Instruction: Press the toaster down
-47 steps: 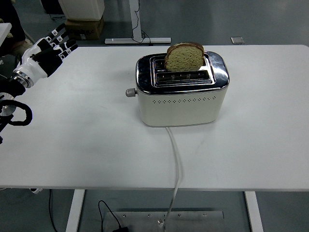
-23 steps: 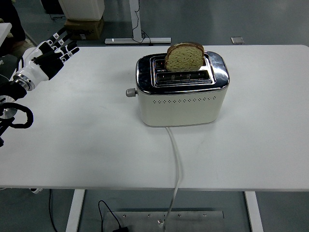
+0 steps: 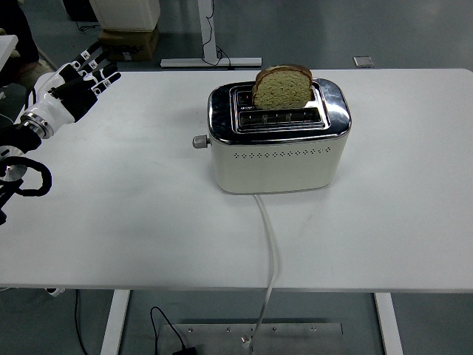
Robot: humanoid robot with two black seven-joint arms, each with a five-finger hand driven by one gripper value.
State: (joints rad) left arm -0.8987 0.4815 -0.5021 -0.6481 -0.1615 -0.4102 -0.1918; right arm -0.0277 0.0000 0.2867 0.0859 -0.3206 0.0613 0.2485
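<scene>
A cream toaster [image 3: 277,151] with a chrome top stands at the middle of the white table [image 3: 133,214]. A slice of brown bread [image 3: 283,86] sticks up out of its far slot. The lever knob [image 3: 199,141] juts from the toaster's left end and sits high. My left hand [image 3: 74,85] hovers at the table's far left corner, well left of the toaster, with its fingers spread and nothing in them. The right arm is out of the picture.
A white power cord [image 3: 269,251] runs from the toaster's front face over the table's near edge. Beyond the far edge there is a cardboard box [image 3: 129,41] and a desk leg base [image 3: 211,61] on the floor.
My left hand has barely moved. The toaster, bread and lever are unmoved.
</scene>
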